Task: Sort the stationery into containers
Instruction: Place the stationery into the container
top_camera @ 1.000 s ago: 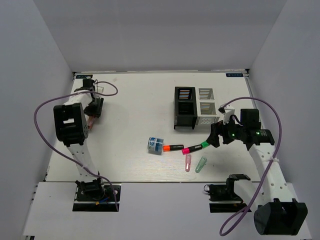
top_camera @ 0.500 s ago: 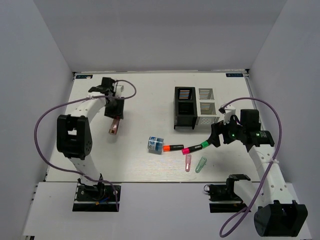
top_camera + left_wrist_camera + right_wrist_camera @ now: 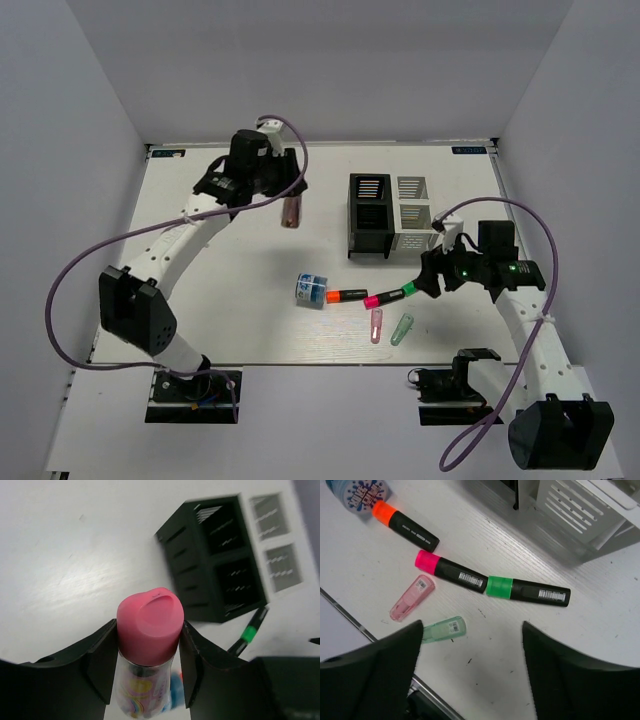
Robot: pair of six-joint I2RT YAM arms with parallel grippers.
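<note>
black and white mesh compartments show bare floors; left tool grips pink-capped tube; right tool open.

Location type: robotics lab test cell. Indicators: a white tabletop boxed on three sides by plain pale walls; my left base and right base clamped at its near edge; purple cables looping loose from both my arms over the work area.

blue-labelled jar cut by top edge | pink-capped tube partly hidden in left gripper | green-cap marker half hidden
</note>
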